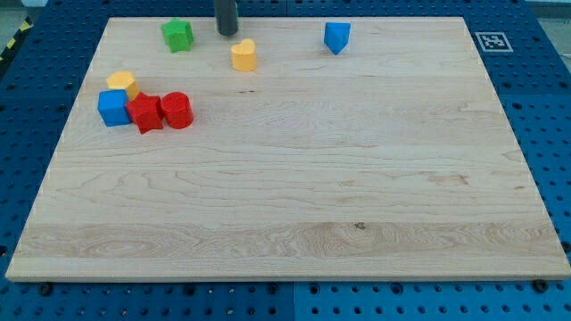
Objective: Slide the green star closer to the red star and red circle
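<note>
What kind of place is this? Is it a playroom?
More likely a robot test bench than a playroom. A wooden board lies on a blue pegboard bench, a printed marker tag sits beside it, and my tip stands between the green star and yellow block.

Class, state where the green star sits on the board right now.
The green star lies near the view's top left, just left of my tip, above the red star and red circle.

A pale wooden board carries a green star, yellow heart, blue block, and clustered yellow block, blue cube, red star, red circle.
</note>
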Robot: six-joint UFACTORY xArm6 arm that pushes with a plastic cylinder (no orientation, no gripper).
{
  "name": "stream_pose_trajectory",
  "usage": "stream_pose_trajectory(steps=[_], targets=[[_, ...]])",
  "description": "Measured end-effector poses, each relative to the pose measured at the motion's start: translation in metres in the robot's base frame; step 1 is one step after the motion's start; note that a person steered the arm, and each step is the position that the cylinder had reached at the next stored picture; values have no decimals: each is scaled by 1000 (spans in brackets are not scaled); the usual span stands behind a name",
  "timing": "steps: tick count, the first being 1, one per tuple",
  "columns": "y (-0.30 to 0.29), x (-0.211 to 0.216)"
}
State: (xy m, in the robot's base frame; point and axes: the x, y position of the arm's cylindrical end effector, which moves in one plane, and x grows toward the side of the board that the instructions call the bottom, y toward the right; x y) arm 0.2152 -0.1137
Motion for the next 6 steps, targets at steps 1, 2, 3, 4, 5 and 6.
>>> stream_pose_trajectory(steps=[1,2,3,4,5,6], targets=[[-50,-1],[-81,7],[-74,45],[-46,86],[-50,87],[-50,94]])
